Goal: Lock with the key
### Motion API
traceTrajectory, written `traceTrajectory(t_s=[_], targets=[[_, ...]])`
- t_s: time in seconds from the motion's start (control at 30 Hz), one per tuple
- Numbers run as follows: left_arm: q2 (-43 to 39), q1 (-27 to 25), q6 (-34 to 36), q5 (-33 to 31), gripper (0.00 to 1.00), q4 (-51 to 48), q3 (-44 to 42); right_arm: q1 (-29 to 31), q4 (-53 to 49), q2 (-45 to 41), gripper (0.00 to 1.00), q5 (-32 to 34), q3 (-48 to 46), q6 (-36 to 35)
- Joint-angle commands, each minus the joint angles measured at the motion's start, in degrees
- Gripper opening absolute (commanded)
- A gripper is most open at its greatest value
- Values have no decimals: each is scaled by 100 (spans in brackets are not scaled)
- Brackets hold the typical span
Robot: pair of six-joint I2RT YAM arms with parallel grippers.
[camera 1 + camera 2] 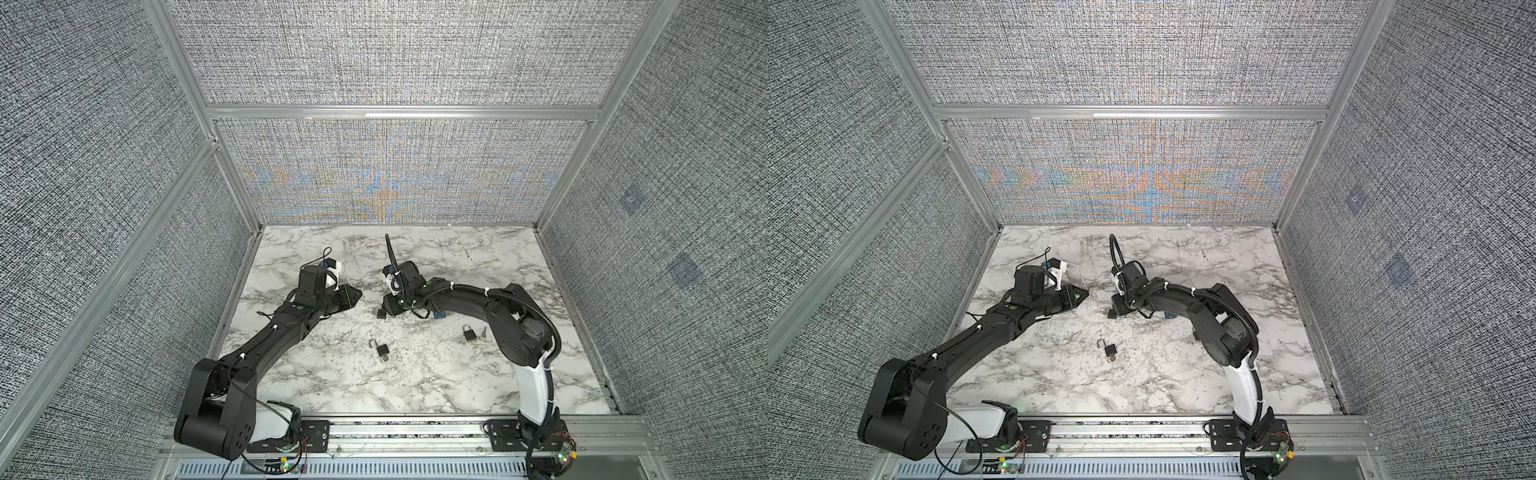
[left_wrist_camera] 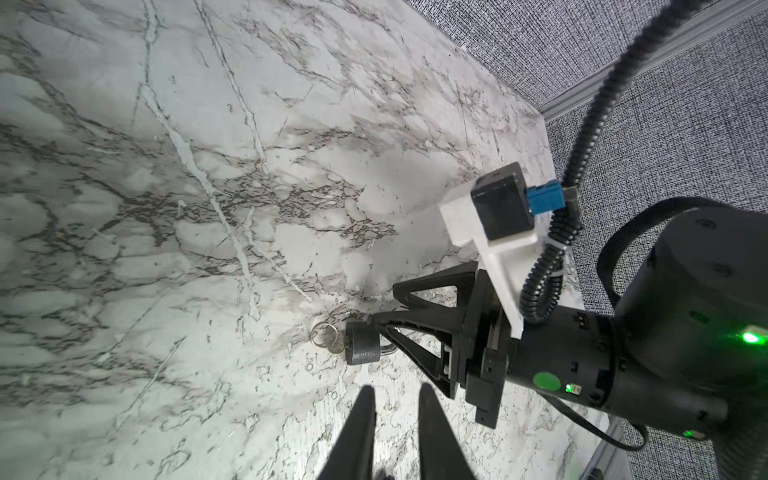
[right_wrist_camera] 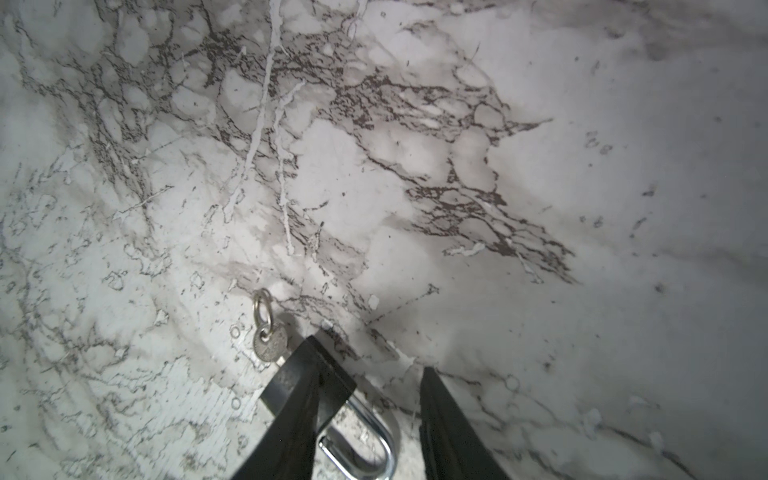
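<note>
A black padlock (image 1: 381, 314) (image 1: 1112, 315) lies on the marble table (image 1: 457, 386) near the middle. In the right wrist view a silver key (image 3: 270, 343) with a ring sticks out of its body (image 3: 286, 384). My right gripper (image 3: 370, 355) (image 1: 385, 308) is open over it. One finger covers the body and the steel shackle (image 3: 384, 436) lies between the fingers. I cannot tell whether the shackle is latched. The left wrist view shows this padlock (image 2: 362, 344) at my right gripper's (image 2: 383, 303) tips. My left gripper (image 2: 397, 388) (image 1: 357, 294) hovers a little to the left, narrowly open, holding nothing.
A second padlock (image 1: 383, 350) (image 1: 1109, 351) with a raised shackle lies nearer the front. A third padlock (image 1: 470, 333) with a key beside it sits by the right arm's elbow in a top view. Fabric walls (image 1: 386, 166) with aluminium rails enclose the table.
</note>
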Motion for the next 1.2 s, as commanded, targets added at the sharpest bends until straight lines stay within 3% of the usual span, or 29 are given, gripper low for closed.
traceTrajectory(t_s=[0.0,0.5,1.0,1.17], targets=[[-6,14,86,-14,22,-45,17,-13,191,-23,43,-276,-123,116],[-20,22,73,26,22,-19,15,246,590,-375,44,-859,-737,491],[-160,31,117,-5,22,-175,34,568,414,207,44,-1075,185,475],[-209,32,126,-60,22,-220,48,550,414,7,44,-1007,94,421]])
